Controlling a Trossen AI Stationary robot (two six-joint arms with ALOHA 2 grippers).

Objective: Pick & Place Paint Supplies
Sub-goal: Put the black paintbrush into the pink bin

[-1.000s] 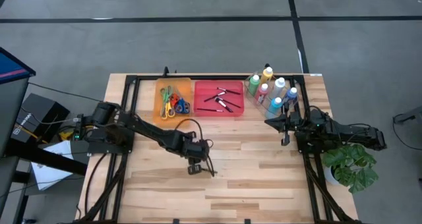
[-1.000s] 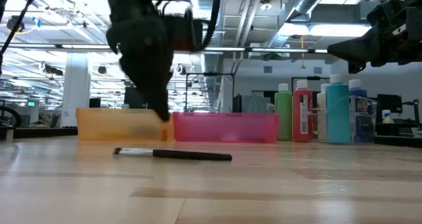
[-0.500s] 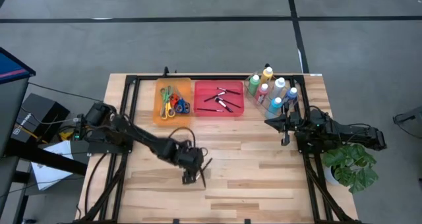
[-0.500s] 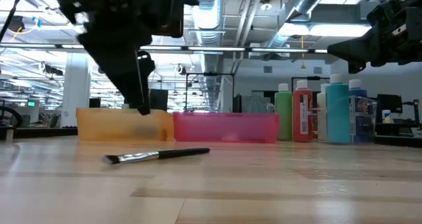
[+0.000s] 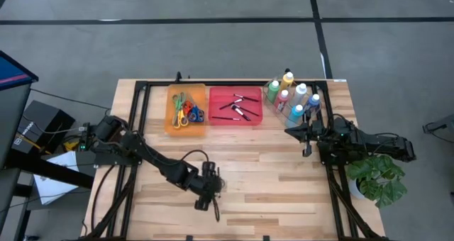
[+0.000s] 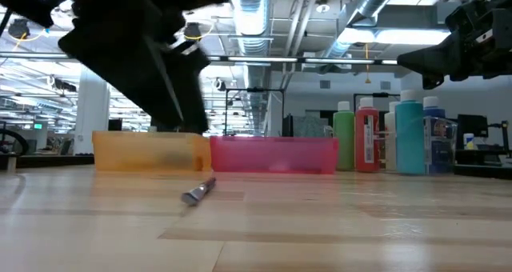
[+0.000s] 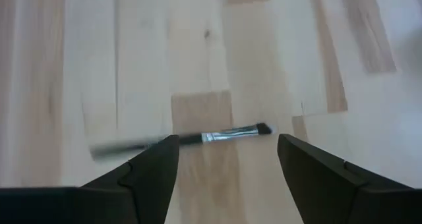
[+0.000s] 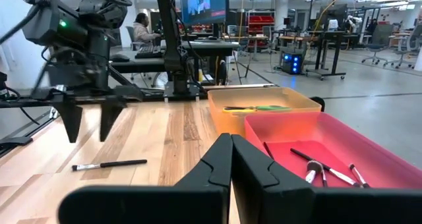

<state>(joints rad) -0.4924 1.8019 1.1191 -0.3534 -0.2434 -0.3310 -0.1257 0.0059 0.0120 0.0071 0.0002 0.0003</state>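
The left gripper (image 5: 215,198) hung over the middle of the table's front half, its two dark fingers (image 7: 153,174) spread apart and holding nothing. Between them, in the left wrist view, a thin dark-handled brush (image 7: 181,138) lay flat on the wooden table (image 5: 284,191), bristles at one end, crosswise to the fingers; that straddling stance meant the jaws had to turn before they could close across the handle. The brush was well apart from the containers along the table's far edge, so it was probably the last stray supply.

At that far edge stood an orange tray (image 5: 186,108) with coloured-handled scissors (image 5: 189,113), beside it a pink tray (image 5: 235,105) already holding several brushes (image 5: 238,106), and near the far right corner a clear holder with the paint bottles (image 5: 292,99) upright. The pink tray seemed the loose brush's proper home.

The right gripper (image 5: 307,143) waited near the right edge, just in front of the bottles, fingers pressed together and empty
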